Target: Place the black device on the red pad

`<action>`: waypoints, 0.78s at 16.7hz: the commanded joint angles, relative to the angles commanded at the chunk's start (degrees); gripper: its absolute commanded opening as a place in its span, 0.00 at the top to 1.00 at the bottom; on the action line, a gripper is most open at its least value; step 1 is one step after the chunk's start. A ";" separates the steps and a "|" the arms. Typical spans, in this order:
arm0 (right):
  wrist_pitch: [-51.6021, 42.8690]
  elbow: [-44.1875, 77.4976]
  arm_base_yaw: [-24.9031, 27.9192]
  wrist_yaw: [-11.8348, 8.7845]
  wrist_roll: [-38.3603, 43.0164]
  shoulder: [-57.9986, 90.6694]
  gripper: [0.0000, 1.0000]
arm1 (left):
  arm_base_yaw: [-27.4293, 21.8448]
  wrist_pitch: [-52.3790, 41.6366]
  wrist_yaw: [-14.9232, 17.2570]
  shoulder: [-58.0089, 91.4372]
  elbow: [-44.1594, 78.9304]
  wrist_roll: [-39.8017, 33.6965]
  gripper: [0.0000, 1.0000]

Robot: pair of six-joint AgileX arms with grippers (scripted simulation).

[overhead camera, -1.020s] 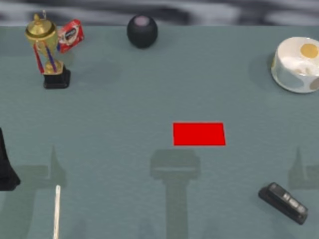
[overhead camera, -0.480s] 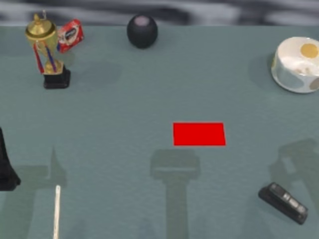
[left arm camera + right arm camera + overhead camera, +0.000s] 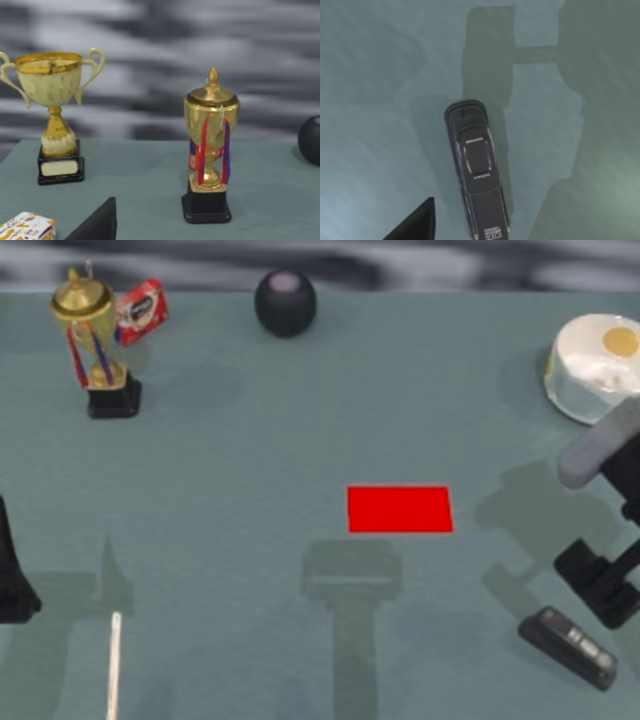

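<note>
The device [image 3: 568, 647] lies flat at the surface's [image 3: 250, 490] near right corner, angled, well apart from the pad [image 3: 399, 509]. The right end effector [image 3: 600, 585] hovers just beside it, holding nothing; how far its fingers are parted I cannot tell. The left arm sits parked at the left edge.

The risk, as I judge it: the device is slim and lies askew, so fingers closing off its axis could pinch an end and spin or skid it away.

Small white print on the device is unreadable.
</note>
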 joint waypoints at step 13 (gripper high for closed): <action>-13.02 14.43 5.47 0.04 -5.26 19.84 0.00 | 0.00 0.00 0.00 0.00 0.00 0.00 0.00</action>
